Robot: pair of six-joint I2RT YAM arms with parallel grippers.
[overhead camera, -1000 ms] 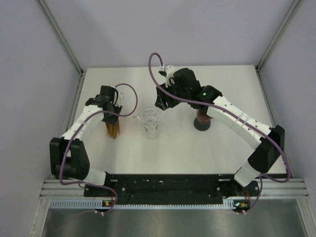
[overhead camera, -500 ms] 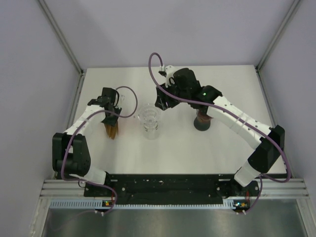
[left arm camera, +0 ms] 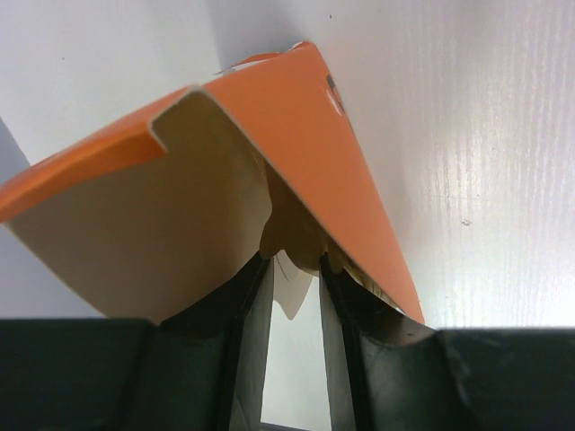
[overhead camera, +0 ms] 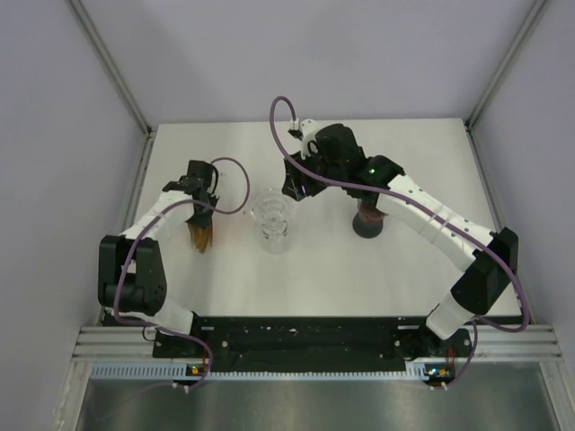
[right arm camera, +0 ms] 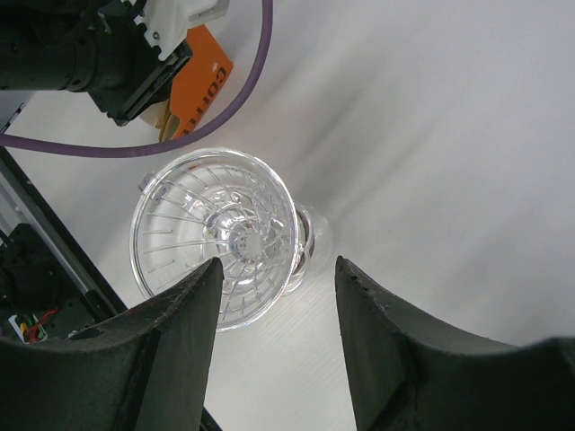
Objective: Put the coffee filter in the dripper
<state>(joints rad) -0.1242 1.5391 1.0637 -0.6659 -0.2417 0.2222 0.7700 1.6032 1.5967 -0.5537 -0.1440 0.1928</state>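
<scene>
The clear glass dripper (overhead camera: 271, 220) stands at mid-table; the right wrist view shows it from above, empty (right arm camera: 216, 238). An orange pack of coffee filters (overhead camera: 199, 235) stands left of it. In the left wrist view the pack (left arm camera: 296, 135) fills the frame with its flap open, and tan coffee filter edges (left arm camera: 292, 235) show in its mouth. My left gripper (left arm camera: 294, 269) is at that mouth, jaws narrowed onto the filter edges. My right gripper (right arm camera: 274, 269) is open and empty, hovering just behind and right of the dripper (overhead camera: 301, 184).
A dark brown cup-like object (overhead camera: 368, 220) stands right of the dripper, under the right arm. The purple cable (right arm camera: 243, 99) loops above the dripper. The white table (overhead camera: 359, 269) is walled at the left, right and back.
My left gripper and the orange pack have shifted slightly left and away from the dripper. The right arm has not moved.
</scene>
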